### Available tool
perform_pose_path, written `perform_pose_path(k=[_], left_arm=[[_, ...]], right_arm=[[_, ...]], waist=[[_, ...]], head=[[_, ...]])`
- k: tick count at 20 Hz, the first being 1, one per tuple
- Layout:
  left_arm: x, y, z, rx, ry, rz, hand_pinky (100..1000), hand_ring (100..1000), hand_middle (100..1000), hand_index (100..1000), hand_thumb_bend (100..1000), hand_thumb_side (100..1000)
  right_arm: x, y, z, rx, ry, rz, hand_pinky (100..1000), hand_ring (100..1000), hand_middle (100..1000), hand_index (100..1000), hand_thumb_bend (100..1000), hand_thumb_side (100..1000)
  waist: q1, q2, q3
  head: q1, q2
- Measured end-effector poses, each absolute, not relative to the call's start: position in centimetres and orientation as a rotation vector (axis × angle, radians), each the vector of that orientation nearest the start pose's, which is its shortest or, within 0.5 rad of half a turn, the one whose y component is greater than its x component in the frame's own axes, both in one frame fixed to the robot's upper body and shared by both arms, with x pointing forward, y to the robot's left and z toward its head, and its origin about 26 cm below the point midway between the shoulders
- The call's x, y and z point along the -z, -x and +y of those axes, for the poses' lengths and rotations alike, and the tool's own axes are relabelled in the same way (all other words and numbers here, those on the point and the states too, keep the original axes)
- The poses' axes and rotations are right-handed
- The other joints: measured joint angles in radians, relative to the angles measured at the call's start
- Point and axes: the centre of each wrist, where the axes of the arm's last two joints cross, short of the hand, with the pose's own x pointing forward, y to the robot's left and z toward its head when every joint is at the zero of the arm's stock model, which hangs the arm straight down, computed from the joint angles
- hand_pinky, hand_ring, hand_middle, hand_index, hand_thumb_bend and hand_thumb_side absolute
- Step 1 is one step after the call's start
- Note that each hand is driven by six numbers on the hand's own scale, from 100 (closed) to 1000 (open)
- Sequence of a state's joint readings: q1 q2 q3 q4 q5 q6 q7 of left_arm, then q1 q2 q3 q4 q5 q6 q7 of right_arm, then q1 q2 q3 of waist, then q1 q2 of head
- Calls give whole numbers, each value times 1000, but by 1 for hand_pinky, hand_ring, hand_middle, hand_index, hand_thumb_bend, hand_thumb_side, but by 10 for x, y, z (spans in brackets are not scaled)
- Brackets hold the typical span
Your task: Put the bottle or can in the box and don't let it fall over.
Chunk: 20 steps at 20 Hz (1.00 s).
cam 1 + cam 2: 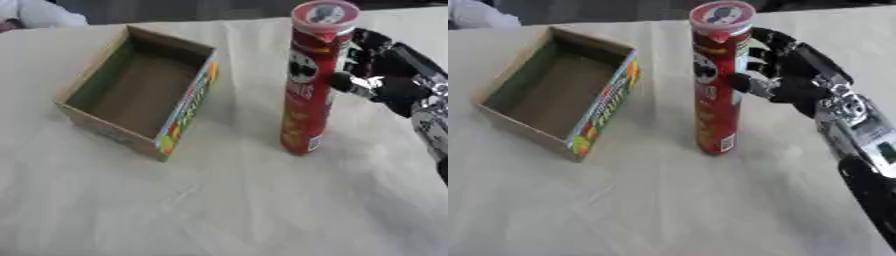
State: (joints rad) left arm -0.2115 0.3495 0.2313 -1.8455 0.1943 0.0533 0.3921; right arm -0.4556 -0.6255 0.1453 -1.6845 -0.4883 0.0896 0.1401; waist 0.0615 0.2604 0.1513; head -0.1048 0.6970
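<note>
Can (310,85) of crisps, tall and red, is standing upright on the white cloth (227,200) in the left eye view, just right of the open cardboard box (140,85) and apart from it. My right hand (385,75) is reaching in from the right. In the right eye view my fingers (767,45) are spread open beside the can's upper half, my thumb (741,82) pressing its front.
</note>
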Motion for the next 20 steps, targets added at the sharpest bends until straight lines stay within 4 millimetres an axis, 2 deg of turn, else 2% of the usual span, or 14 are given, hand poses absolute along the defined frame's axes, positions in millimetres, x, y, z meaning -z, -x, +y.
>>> perform_pose_path(k=[6, 13, 20], left_arm=[[-162, -303, 344, -354, -457, -2036, 890, 743, 516, 672, 100, 633], [-163, -303, 344, -353, -455, -2037, 890, 743, 516, 672, 100, 634], [-163, -303, 343, -352, -453, -2040, 890, 742, 513, 671, 100, 637]], right_arm=[[-196, -348, -290, -570, -249, -1910, 896, 920, 1000, 880, 635, 172], [-207, -335, -277, -636, -298, -1957, 895, 918, 1000, 880, 635, 167], [-211, -336, -269, -672, -322, -1952, 882, 906, 1000, 877, 627, 164]], waist=[[-3, 0, 0], [-3, 0, -2], [-4, 2, 9]], head=[[0, -2], [0, -3], [-3, -5]])
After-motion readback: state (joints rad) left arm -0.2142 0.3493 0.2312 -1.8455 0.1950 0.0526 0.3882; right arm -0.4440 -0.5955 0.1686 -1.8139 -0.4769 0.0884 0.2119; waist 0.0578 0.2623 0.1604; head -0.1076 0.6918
